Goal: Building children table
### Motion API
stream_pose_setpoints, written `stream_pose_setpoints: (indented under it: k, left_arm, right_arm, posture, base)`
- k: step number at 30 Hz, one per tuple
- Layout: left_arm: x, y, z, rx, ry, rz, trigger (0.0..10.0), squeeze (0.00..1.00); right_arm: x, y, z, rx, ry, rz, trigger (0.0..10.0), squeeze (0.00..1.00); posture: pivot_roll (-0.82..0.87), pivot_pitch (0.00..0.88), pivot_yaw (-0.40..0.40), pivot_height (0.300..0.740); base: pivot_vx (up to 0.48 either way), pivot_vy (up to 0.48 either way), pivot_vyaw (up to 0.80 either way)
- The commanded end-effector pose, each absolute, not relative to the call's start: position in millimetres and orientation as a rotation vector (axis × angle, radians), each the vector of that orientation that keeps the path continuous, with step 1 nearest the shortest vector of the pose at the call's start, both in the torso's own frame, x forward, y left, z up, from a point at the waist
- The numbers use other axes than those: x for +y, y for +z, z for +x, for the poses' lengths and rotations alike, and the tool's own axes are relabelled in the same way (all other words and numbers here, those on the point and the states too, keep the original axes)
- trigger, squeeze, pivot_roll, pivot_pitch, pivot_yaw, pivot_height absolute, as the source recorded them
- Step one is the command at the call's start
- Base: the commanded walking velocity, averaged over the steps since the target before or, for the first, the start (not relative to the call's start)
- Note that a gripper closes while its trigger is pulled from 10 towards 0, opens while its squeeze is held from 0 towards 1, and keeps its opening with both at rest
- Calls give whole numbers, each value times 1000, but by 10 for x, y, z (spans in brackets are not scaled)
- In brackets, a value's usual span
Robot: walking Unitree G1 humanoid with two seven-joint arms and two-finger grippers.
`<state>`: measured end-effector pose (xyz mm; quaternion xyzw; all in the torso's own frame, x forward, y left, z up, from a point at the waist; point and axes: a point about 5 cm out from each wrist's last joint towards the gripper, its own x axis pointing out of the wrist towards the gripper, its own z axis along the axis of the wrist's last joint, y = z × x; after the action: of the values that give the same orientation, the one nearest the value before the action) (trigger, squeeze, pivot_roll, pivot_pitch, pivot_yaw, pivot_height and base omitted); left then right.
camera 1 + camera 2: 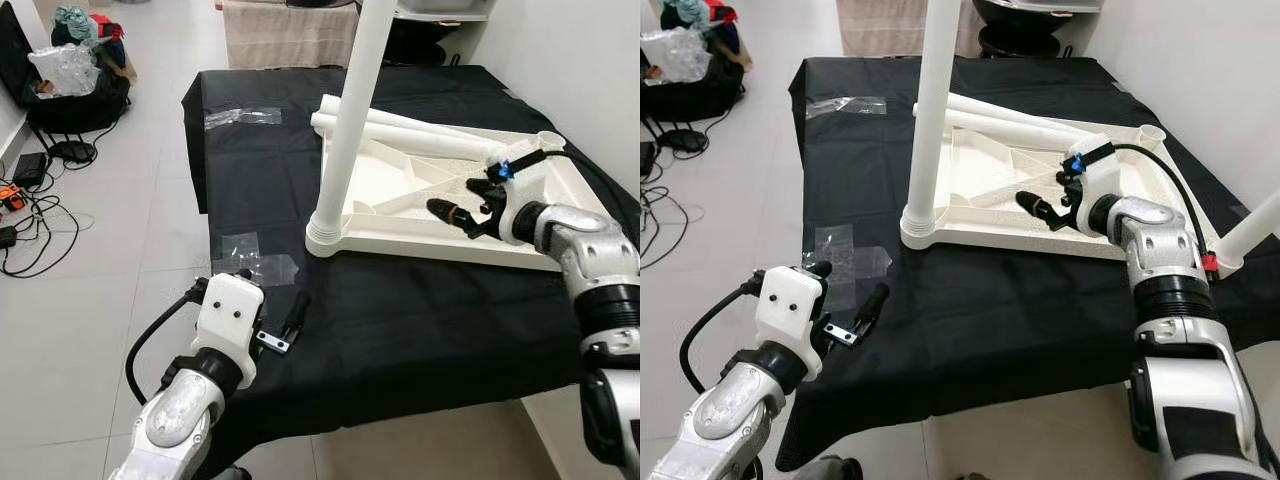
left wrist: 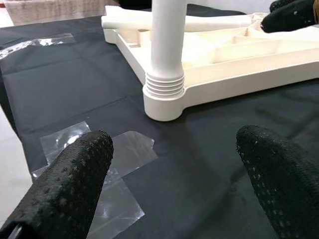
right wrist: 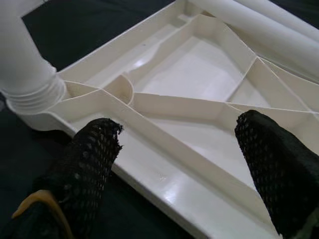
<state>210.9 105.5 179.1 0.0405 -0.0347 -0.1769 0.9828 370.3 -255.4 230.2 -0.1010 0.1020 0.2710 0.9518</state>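
Black-clothed table (image 1: 400,320): upturned white plastic tabletop (image 1: 560,215) at 1 o'clock, two white legs (image 1: 345,130) upright. Right gripper (image 1: 478,195) over it, fingers wide; left gripper (image 1: 280,325) at 7 o'clock, fingers wide.

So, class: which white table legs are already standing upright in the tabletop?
The legs at the tabletop's near-left and near-right corners; the other legs lie flat.

A black cloth (image 1: 400,310) is spread over the work surface, with clear plastic wrappers (image 1: 255,258) lying near its front left edge and another (image 1: 242,117) toward the far left. On the tiled floor (image 1: 110,260) to the left, black cables (image 1: 35,225) and a dark bag (image 1: 75,100) holding clear plastic are seen.
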Motion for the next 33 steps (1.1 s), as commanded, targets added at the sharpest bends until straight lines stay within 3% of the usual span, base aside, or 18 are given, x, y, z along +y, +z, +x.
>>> stream_pose_setpoints:
  k: [1, 11, 15, 19, 20, 26, 27, 28, 29, 33]
  left_arm:
    - [1018, 1773, 2073, -55, -389, 75, 10000, 0]
    - [994, 1836, 2044, -86, -410, 64, 10000, 0]
    - [987, 1862, 2052, -102, -408, 62, 10000, 0]
    - [985, 1869, 2052, -107, -407, 65, 10000, 0]
    - [983, 1875, 2048, -110, -405, 67, 10000, 0]
    - [993, 1880, 2033, -110, -400, 67, 10000, 0]
    - [995, 1879, 2030, -109, -400, 68, 10000, 0]
    - [994, 1879, 2029, -109, -401, 68, 10000, 0]
    - [991, 1878, 2030, -108, -403, 69, 10000, 0]
    - [984, 1884, 2036, -113, -406, 68, 10000, 0]
  right_arm:
    - [-2518, 2369, 3673, 164, 638, -194, 10000, 0]
    - [-1933, 2645, 3662, -51, 1020, -56, 10000, 0]
    - [-1724, 2610, 3704, -49, 1067, -31, 10000, 0]
    - [-1681, 2594, 3706, -47, 1085, -30, 10000, 0]
    - [-1639, 2578, 3715, -41, 1095, -28, 10000, 1000]
    - [-1600, 2578, 3760, -43, 1062, -46, 10000, 1000]
    - [-1608, 2585, 3769, -46, 1051, -50, 10000, 784]
    - [-1614, 2590, 3774, -47, 1045, -51, 10000, 784]
    - [-1624, 2593, 3769, -47, 1051, -56, 10000, 0]
    - [-1607, 2595, 3774, -54, 1060, -51, 10000, 0]
  posture:
    - [99, 167, -110, 740]
    - [107, 161, -110, 740]
    - [108, 157, -110, 740]
    - [108, 157, -110, 740]
    - [112, 159, -116, 740]
    - [112, 161, -116, 740]
    - [111, 161, -117, 740]
    - [111, 161, -117, 740]
    - [111, 161, -117, 740]
    - [108, 163, -115, 740]
  base:
    - [0, 0, 0]
    - [0, 0, 0]
    - [0, 0, 0]
    - [0, 0, 0]
    - [0, 0, 0]
    - [0, 0, 0]
    - [0, 0, 0]
    - [0, 0, 0]
    - [0, 0, 0]
    - [0, 0, 0]
